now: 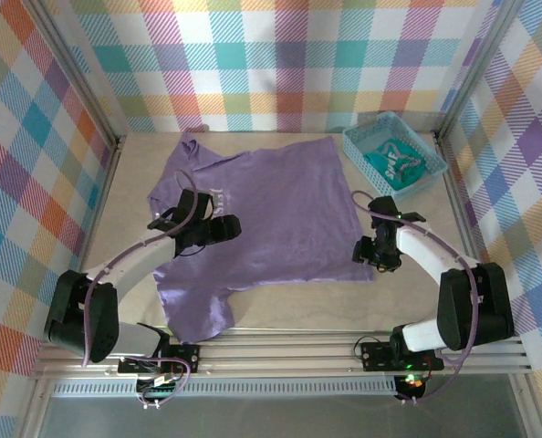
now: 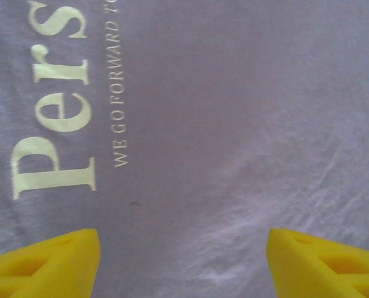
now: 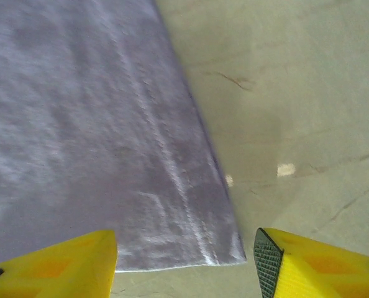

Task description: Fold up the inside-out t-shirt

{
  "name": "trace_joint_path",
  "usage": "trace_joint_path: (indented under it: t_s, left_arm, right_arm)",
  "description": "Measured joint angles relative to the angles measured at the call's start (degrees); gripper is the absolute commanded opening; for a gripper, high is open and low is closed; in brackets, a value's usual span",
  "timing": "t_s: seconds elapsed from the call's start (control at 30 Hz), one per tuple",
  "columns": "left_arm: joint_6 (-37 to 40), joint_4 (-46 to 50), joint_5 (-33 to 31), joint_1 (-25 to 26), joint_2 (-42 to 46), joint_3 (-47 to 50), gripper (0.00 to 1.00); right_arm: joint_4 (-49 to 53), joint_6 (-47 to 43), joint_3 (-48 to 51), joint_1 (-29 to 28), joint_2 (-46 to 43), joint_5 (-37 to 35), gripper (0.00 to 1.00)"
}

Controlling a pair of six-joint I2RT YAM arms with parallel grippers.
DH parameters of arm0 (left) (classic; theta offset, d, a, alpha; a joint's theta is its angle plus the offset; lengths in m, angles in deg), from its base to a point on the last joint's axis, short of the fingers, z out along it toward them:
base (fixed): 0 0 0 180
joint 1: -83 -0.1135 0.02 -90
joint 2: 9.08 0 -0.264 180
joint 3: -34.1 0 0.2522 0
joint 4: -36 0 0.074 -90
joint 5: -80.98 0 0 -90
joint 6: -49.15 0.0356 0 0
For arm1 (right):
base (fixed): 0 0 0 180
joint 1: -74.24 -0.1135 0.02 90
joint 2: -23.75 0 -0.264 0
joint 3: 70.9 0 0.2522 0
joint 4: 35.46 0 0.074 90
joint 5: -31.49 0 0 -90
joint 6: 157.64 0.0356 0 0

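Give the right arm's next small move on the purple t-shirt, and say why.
Probably lower the right pincer and close it on the t-shirt's near corner. Its jaws stand open astride that corner, one side over cloth, the other over bare table, and the shirt lies flat, not yet folded.

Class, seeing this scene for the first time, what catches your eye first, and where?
A large lavender-purple cotton t-shirt lies spread across the middle of the table, pale printed lettering on it. A small rectangular teal basket holding a teal-green garment sits at the far right corner. Bright plaid walls surround everything.
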Motion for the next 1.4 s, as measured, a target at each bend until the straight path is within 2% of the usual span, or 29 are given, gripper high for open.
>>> trace_joint_path:
  t_s: [0.6,0.77,1.07,1.23,1.4]
  left_arm:
    - [-0.1,-1.6,-1.2,0.5,-1.1,-0.2,0.72]
    - [-0.1,-1.6,-1.6,0.5,-1.1,-0.2,0.72]
    - [-0.6,1.5,-2.1,1.0,1.3,2.5,0.72]
    - [-1.9,5.8,-3.8,2.0,6.0,6.3,0.73]
    - [-2.0,6.1,-5.5,1.9,1.2,6.2,0.73]
  right_arm:
    - [-0.3,3.4,4.4,0.2,2.8,2.0,0.52]
    - [-0.3,3.8,4.6,0.7,3.5,1.5,0.33]
    - [-0.6,3.4,4.7,1.2,3.3,0.8,0.06]
    - [-5.5,2.7,4.3,0.8,2.6,3.1,0.02]
    - [-8.0,0.9,-1.1,0.9,4.5,3.5,0.0]
